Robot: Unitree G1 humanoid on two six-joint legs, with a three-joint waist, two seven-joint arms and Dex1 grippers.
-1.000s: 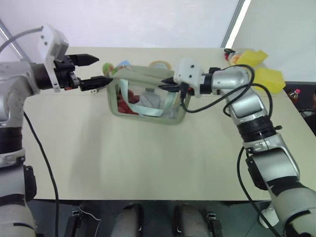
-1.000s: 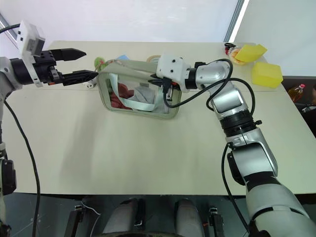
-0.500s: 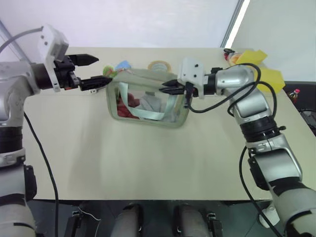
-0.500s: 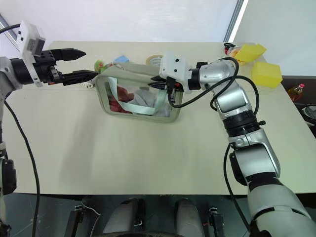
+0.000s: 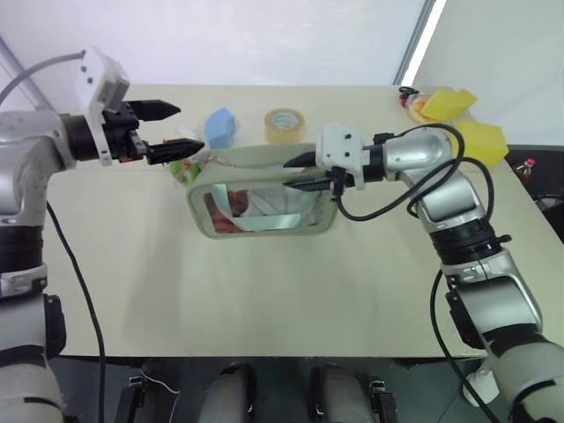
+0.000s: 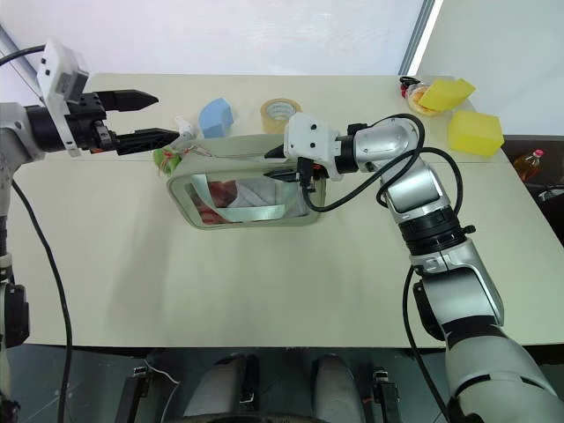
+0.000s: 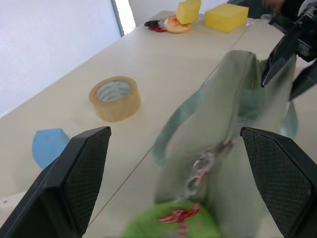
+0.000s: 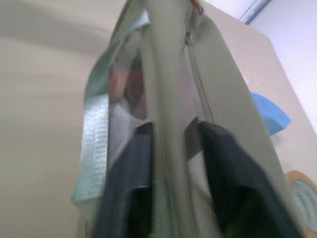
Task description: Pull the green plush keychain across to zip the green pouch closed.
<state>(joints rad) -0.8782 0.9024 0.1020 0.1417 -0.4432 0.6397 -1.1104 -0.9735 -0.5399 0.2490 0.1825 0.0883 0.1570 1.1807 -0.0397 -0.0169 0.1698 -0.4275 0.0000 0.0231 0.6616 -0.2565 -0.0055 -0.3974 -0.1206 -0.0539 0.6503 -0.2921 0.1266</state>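
The green pouch [image 5: 256, 160] lies tilted on the table, its clear window [image 5: 260, 210] facing me with red and white items inside and a mint strap across the front. The green plush keychain [image 6: 167, 159] hangs at the pouch's left end on a thin chain [image 7: 200, 168]. My left gripper [image 5: 189, 126] is open just above and left of the keychain, not touching it. My right gripper [image 5: 289, 174] is open at the pouch's right end. Its fingers [image 8: 225, 198] stand on either side of the top edge.
Behind the pouch lie a light-blue lump [image 5: 218, 128] and a tan tape roll [image 5: 285, 124]. Two yellow blocks [image 5: 480, 137] and some small items [image 5: 411, 99] sit at the far right corner. A bottle [image 5: 527, 166] stands beyond the table's right edge.
My right gripper has opened and let go of the pouch's top edge. The pouch has sunk and tipped toward me, uncovering the blue lump and tape roll. The left gripper has kept still.
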